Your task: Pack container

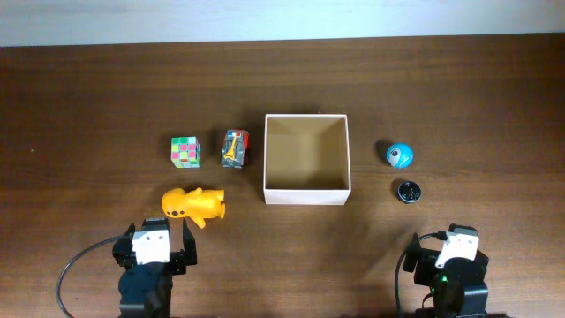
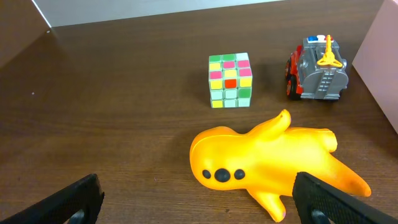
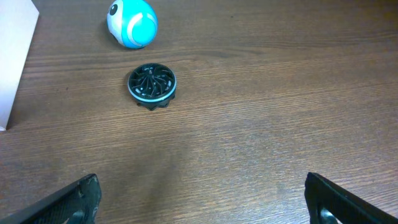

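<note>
Container (image 1: 306,197) sits in the middle of the bench (image 1: 88,106), open on top. Nothing is inside it, so I think the packing has not begun. Left of the container lie a yellow toy (image 1: 194,204), a color cube (image 1: 184,151) and a little toy truck (image 1: 235,148); the truck is just beside its wall. Right of the container lie a blue ball (image 1: 399,155) and a black round disc (image 1: 408,191). The left arm (image 1: 146,265) sits low on the near side of the container, off to its left, pointing at the yellow toy close in front. Its jaws are spread wide with nothing between them. The right arm (image 1: 450,269) sits the same way off to the container's right, jaws wide and bare too. Next, I guess, the left arm must reach forward, put its jaws around the yellow toy's body, pinch it, and carry it over the container.
</note>
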